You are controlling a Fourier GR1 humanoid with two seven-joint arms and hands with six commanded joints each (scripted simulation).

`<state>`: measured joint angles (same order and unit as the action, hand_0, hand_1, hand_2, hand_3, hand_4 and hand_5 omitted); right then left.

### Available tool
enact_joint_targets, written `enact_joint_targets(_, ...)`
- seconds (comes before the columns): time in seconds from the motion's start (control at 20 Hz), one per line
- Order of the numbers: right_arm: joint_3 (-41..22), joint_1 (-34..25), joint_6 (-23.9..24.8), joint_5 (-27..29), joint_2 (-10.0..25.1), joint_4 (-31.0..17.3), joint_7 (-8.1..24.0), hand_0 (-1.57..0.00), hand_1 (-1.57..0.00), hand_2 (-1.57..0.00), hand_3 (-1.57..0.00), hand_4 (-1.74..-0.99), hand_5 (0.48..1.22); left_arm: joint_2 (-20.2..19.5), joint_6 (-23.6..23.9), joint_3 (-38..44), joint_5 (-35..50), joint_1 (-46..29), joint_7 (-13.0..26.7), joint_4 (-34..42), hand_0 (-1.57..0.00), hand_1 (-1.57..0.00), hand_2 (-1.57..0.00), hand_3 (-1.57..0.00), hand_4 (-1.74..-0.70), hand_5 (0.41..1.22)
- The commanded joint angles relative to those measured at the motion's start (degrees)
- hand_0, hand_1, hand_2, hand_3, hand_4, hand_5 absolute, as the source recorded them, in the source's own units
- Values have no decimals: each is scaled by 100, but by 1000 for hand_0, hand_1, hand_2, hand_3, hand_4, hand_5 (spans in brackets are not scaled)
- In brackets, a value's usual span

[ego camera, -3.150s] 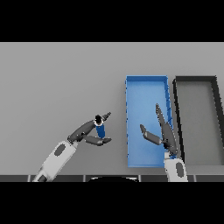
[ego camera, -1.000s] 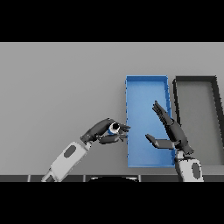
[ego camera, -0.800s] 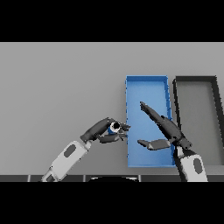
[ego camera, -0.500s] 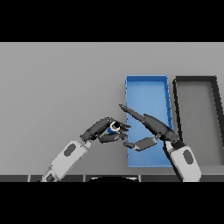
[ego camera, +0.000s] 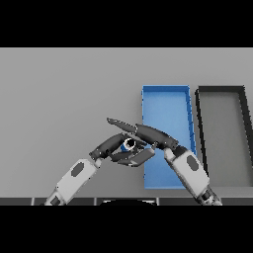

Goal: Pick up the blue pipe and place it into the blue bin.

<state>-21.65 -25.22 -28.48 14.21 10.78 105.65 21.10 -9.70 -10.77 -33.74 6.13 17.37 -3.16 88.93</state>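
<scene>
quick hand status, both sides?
Left hand: shut on the blue pipe, beside the blue bin.
Right hand: open, fingers straight, reaching over the pipe.

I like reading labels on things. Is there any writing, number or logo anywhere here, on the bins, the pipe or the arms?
None: no text, number or logo shows on the blue bin, the black bin, the blue pipe, the table or either arm.
</scene>
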Motion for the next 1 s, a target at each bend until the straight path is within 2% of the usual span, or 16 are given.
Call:
enact_joint_targets(0.0, 29, -75, -69, 9, 10, -92, -67, 1, -12, -29, -2, -1222, 506, 13, -62, -30, 42, -30, 6, -5, -1571, -1571, -1571, -1535, -1737, 1221)
enact_joint_targets(0.05, -24, -136, -100, 19, -55, -143, -41, -53, -84, -102, -46, -1245, 506, 4, -128, 22, 156, -45, -8, -23, -1571, -1571, -1571, -1484, -1736, 1221)
enact_joint_targets(0.1, -2, -301, -147, 10, -90, -290, -23, -181, -225, -237, -161, -1294, 509, -33, -70, -25, -45, -5, -59, -15, -1394, -1326, -1320, -1288, -1737, 1221)
enact_joint_targets(0.15, -26, -451, -201, 82, -138, -356, 100, -345, -375, -379, -296, -1335, 507, -197, -124, -168, -221, 14, 236, 39, -1182, -1078, -1063, -1030, -1682, 1221)
enact_joint_targets(0.2, -74, -521, -251, 48, -186, -422, 106, -527, -534, -531, -440, -1362, 508, -272, -215, -222, -280, 123, 604, 57, -991, -878, -850, -824, -1552, 1221)
enact_joint_targets(0.25, -112, -514, -304, -4, -220, -482, 16, -718, -699, -739, -635, -1430, 522, -278, -208, -184, -334, 110, 761, 56, -818, -706, -680, -659, -1480, 1221)
enact_joint_targets(0.3, -126, -569, -317, 85, -277, -530, -21, -888, -873, -905, -768, -1486, 550, -200, -151, -121, -386, 83, 642, 38, -776, -706, -686, -583, -1533, 1221)
enact_joint_targets(0.4, -132, -562, -423, 502, -266, -571, -10, -1134, -1124, -1145, -957, -1562, 666, -120, -57, -10, -413, 7, 525, 59, -1063, -1017, -969, -939, -1607, 1221)
enact_joint_targets(0.45, -202, -548, -350, 591, -324, -592, -42, -1221, -1214, -1230, -1080, -1526, 728, -114, -128, 22, -306, -87, 531, 132, -1164, -1128, -1051, -1065, -1634, 1221)
enact_joint_targets(0.55, -233, -528, -237, 738, -325, -627, -288, -1347, -1342, -1353, -1257, -1469, 905, 110, -126, 96, -207, -166, 476, 111, -1311, -1287, -1186, -1247, -1673, 1221)
enact_joint_targets(0.6, -264, -545, -177, 672, -318, -657, -543, -1392, -1388, -1396, -1320, -1452, 968, 201, -148, 159, -163, -162, 449, 85, -1363, -1344, -1254, -1312, -1686, 1221)
enact_joint_targets(0.7, -388, -592, -154, 251, -97, -631, -1079, -1456, -1454, -1459, -1410, -1447, 1059, 258, -238, 213, -175, -179, 479, 70, -1438, -1426, -1348, -1405, -1706, 1221)
enact_joint_targets(0.75, -482, -595, -91, 248, -46, -618, -1144, -1479, -1477, -1482, -1442, -1457, 1092, 255, -292, 285, -167, -125, 535, 38, -1464, -1455, -1372, -1438, -1713, 1221)
enact_joint_targets(0.8, -529, -710, -4, 348, -43, -632, -992, -1498, -1496, -1500, -1468, -1465, 1118, 280, -278, 291, -192, -152, 405, 42, -1486, -1478, -1390, -1465, -1719, 1221)
enact_joint_targets(0.9, -570, -623, 112, 575, 85, -537, -1032, -1524, -1523, -1525, -1505, -1475, 1155, 322, -298, 307, -150, -213, 389, 61, -1516, -1512, -1388, -1503, -1727, 1221)
enact_joint_targets(0.95, -576, -626, 190, 644, 129, -561, -1100, -1533, -1533, -1534, -1518, -1480, 1168, 246, -284, 328, -273, -189, 276, 60, -1435, -1354, -1221, -1333, -1648, 1221)
